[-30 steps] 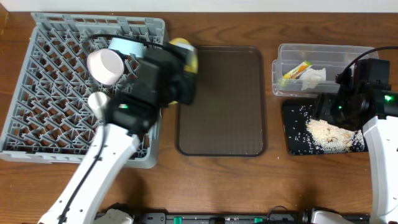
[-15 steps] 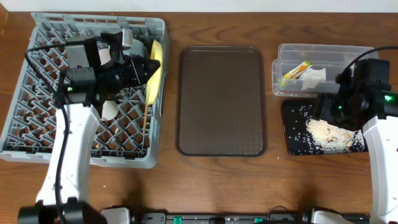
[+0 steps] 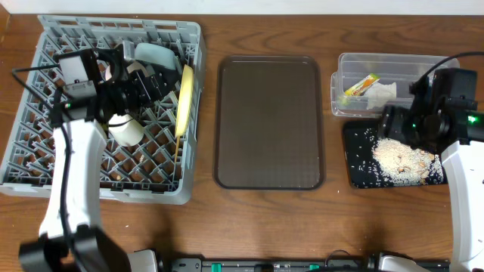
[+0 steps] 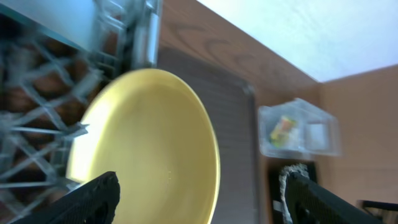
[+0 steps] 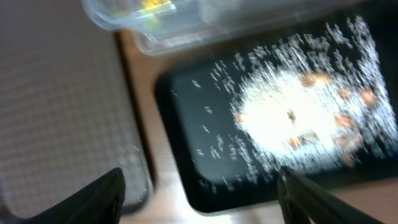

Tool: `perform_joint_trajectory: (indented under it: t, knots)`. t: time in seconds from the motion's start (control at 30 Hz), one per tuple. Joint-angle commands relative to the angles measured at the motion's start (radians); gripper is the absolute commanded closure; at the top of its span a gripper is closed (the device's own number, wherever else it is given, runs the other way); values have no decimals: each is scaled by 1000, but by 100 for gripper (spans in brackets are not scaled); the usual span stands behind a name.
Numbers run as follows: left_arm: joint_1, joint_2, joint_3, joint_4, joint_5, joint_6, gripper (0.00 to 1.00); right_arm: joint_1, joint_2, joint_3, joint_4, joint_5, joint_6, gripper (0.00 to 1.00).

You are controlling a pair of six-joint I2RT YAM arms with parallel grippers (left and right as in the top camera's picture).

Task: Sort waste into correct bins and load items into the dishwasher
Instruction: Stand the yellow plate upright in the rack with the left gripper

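Observation:
The yellow plate [image 3: 184,94] stands on edge among the pegs at the right side of the grey dish rack [image 3: 45,170]. My left gripper [image 3: 160,83] is just left of the plate and open. In the left wrist view the plate [image 4: 149,143] fills the gap between the spread fingers of that gripper [image 4: 199,202], which do not clamp it. A light blue bowl [image 3: 155,54], a white cup [image 3: 127,134] and thin chopsticks [image 3: 176,147] sit in the rack. My right gripper [image 3: 391,125] hangs open over the black tray [image 3: 355,174] with its rice scraps [image 3: 401,159].
The clear tub [image 3: 393,64] behind the black tray holds the orange-and-green wrapper [image 3: 361,85] and white napkin [image 3: 383,94]. The dark brown serving tray [image 3: 268,121] lies between rack and bins. In the right wrist view the black tray [image 5: 186,155] sits between the right gripper's [image 5: 199,205] spread fingers.
My left gripper carried the yellow plate into the rack, then opened and drew back left, leaving the plate on edge. The right gripper opened a little wider over the black tray.

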Motion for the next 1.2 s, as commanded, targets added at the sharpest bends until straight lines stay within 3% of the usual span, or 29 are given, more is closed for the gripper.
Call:
perform_joint_trajectory:
  t: [0.0,0.17,0.27,0.33,0.5,0.63,0.93,1.17]
  knots:
    - [-47,-120,-5,-41,-234,59,13,8,-11,2,94,-176,-101,21]
    - [-221,-209,-5,-146,-451,114,9,80,3,2,195,-195,-211,13]
    - [-393,-213,-5,-281,-723,117,8,113,24,2,154,-149,-233,1]
    - [-449,-210,-5,-372,-791,113,8,116,25,2,100,-118,-233,1]
    - [-466,-236,-17,-566,-799,-21,7,115,-8,2,12,-50,-164,1]
    - [-467,-357,-63,-574,-799,-21,7,116,-92,-21,10,-34,-173,1]
    - [-467,-1002,-352,-507,-840,-14,7,115,-565,-279,189,38,-185,1]
    - [-467,-1217,-360,-505,-839,-14,6,115,-711,-299,146,44,-184,1]
